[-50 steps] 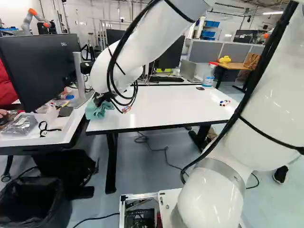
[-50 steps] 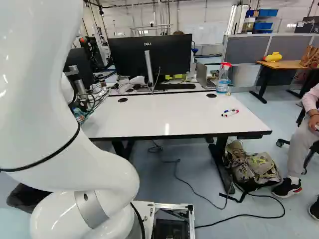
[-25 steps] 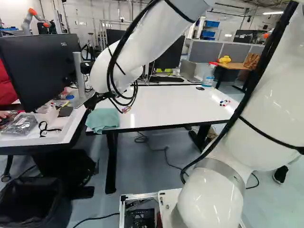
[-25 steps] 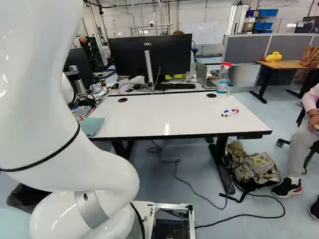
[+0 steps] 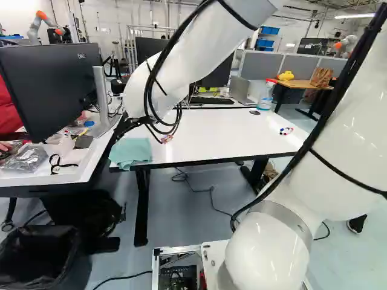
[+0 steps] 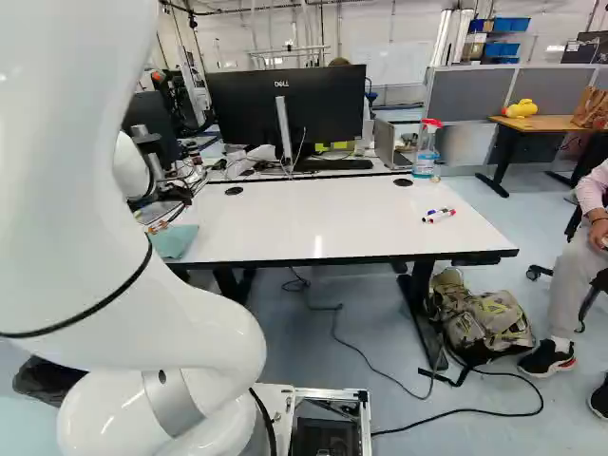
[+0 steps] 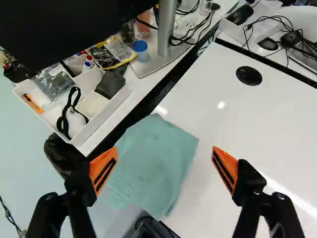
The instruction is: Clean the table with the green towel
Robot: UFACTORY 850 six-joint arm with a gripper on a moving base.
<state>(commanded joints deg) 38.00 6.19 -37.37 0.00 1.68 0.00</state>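
Wrist view shows the tool released wide and a white tray holding a black strap and plastic bag.

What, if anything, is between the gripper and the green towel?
Nothing visible. In the wrist view the open gripper faces the green towel on a corner of the white table; the white tray sits off to one side.

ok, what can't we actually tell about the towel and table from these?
- Table under the towel: covered, all three views.
- One side of the towel, right base view: behind the arm.
- Markers, base views: too small for a sure count.
- Table's marker end, wrist view: cut off by the edge.
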